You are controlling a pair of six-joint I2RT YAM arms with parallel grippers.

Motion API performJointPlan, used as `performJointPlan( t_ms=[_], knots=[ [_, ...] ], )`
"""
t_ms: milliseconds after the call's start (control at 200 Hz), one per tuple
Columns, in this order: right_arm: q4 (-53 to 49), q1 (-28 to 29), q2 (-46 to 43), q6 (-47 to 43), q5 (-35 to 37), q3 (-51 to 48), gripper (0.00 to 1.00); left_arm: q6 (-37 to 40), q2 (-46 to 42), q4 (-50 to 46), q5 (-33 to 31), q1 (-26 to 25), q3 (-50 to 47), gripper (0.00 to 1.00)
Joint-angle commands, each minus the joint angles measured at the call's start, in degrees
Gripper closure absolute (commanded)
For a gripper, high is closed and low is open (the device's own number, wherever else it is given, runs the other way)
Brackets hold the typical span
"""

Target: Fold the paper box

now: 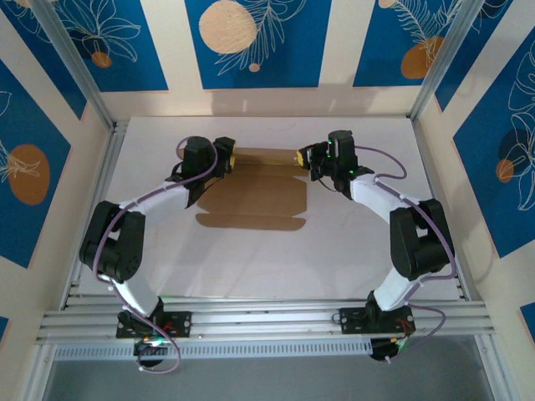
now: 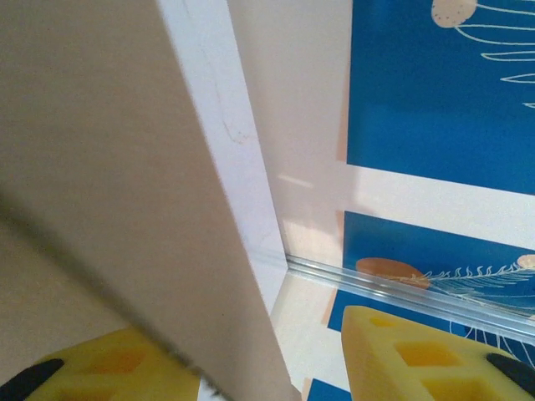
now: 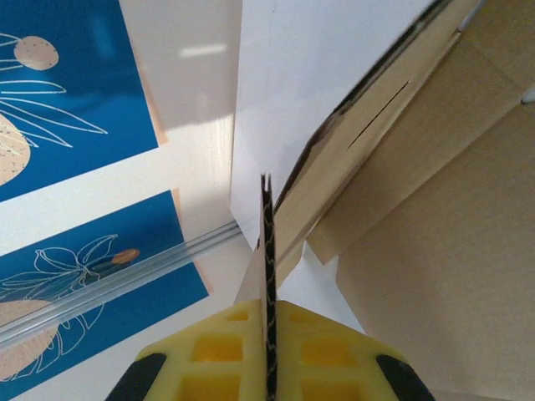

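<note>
At the near edge, ribbed aluminium rails (image 1: 267,316) are seen, to which the black arm bases (image 1: 155,322) are bolted. Beyond them, on the smooth white table (image 1: 351,251), the paper box (image 1: 255,200) is laid: a plain brown corrugated sheet, die-cut, with creases and small rounded tabs along its near edge. Its near part is laid flat, while its far long strip appears to be raised like a wall. At the left end of this strip the left gripper (image 1: 227,159) is placed; its yellow moulded fingers (image 2: 422,355) are held apart, and the matte cardboard is passed between them without being pinched, a gap being seen beside one finger. At the right end the right gripper (image 1: 303,156) is closed fully on a thin flap of the box, whose wavy cut edge is seen between the two yellow pads (image 3: 213,342). Farthest, a cream wall (image 1: 334,50) with blue printed panels (image 1: 251,42) is seen.
</note>
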Motion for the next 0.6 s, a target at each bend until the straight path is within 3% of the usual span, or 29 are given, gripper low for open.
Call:
performJointPlan(
  t_ms=[0,590],
  knots=[
    [0.0,1.0,-1.7,1.5,2.4,-1.2,1.00,-1.2,-0.2,2.7,-3.1,-1.7,-0.3,0.53],
    [-0.2,2.2,-3.3,3.5,2.4,-2.3,1.00,-1.7,2.5,1.0,-8.2,-2.9,0.4,0.61]
  ],
)
